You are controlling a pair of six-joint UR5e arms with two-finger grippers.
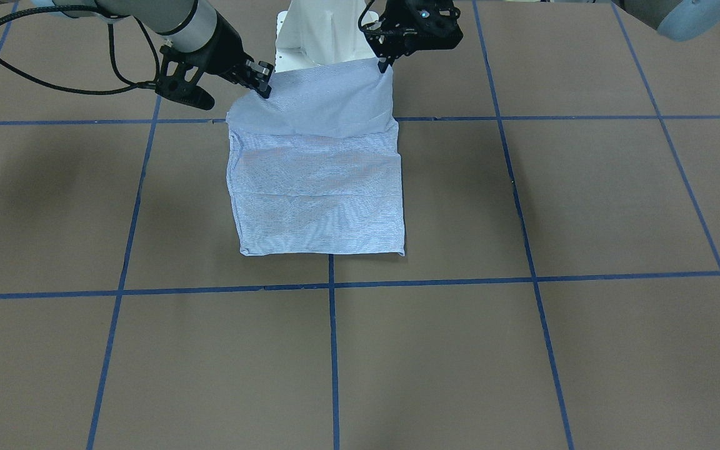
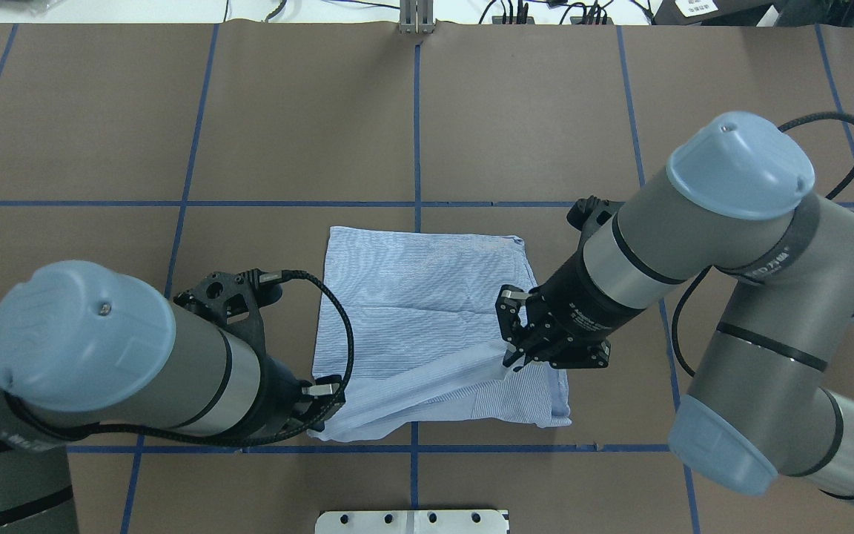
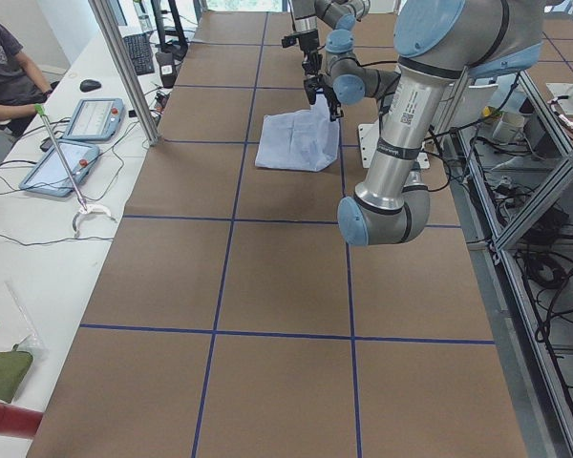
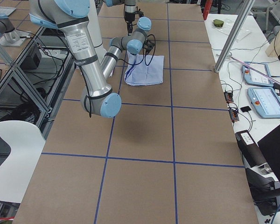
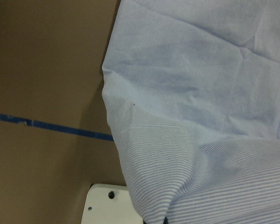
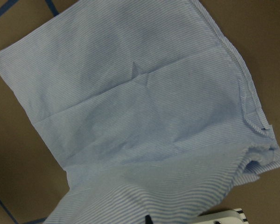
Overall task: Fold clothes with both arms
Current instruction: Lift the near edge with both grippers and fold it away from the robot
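Closest to the lens in the overhead view: the light-blue joint cap of the left arm [image 2: 78, 334], with the right arm [image 2: 738, 167] opposite. Below them, the striped shirt [image 1: 319, 187], folded into a rough rectangle, on the brown table [image 1: 522, 350] close to the robot's side, lying across a blue tape line [image 1: 333, 350]. Left gripper [image 1: 386, 64] at one robot-side corner of the cloth, jaws pressed together on it. Right gripper [image 1: 264, 87] likewise pinching the fabric, a little inward from the other end of that edge. Both held points lifted off the table, near edge raised as a taut flap, far half flat. Seemingly mid-fold: bringing the robot-side edge over toward the far hem to halve the rectangle. Next, by the look of it: moving both grippers forward together at a matched pace, keeping the flap taut between them, lowering it with edges aligned, then letting go. Uneven travel likely to skew the fold or drag the lower layer.
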